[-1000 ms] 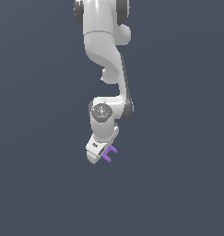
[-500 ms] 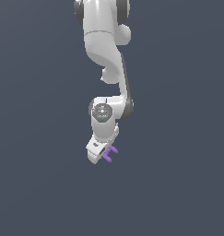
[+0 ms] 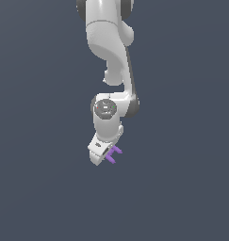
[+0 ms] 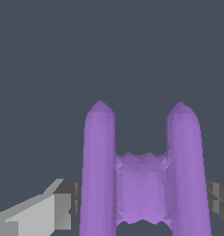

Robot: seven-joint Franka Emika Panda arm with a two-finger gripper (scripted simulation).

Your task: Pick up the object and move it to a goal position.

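The object is a small purple H-shaped piece [image 3: 113, 155] with two thin parallel rods and a short crossbar. In the exterior view it sticks out from the lower end of my white gripper [image 3: 102, 154], which hangs below the arm near the picture's middle. In the wrist view the purple piece [image 4: 143, 177] fills the middle, its two rods standing between my grey fingers [image 4: 62, 205], which press against its sides. The gripper is shut on the piece. No goal marker shows in either view.
Only a plain dark grey background surrounds the arm [image 3: 109, 52] in both views. No other objects, edges or containers show.
The gripper and the purple piece stand almost where they were one second ago. The arm has just begun to rise.
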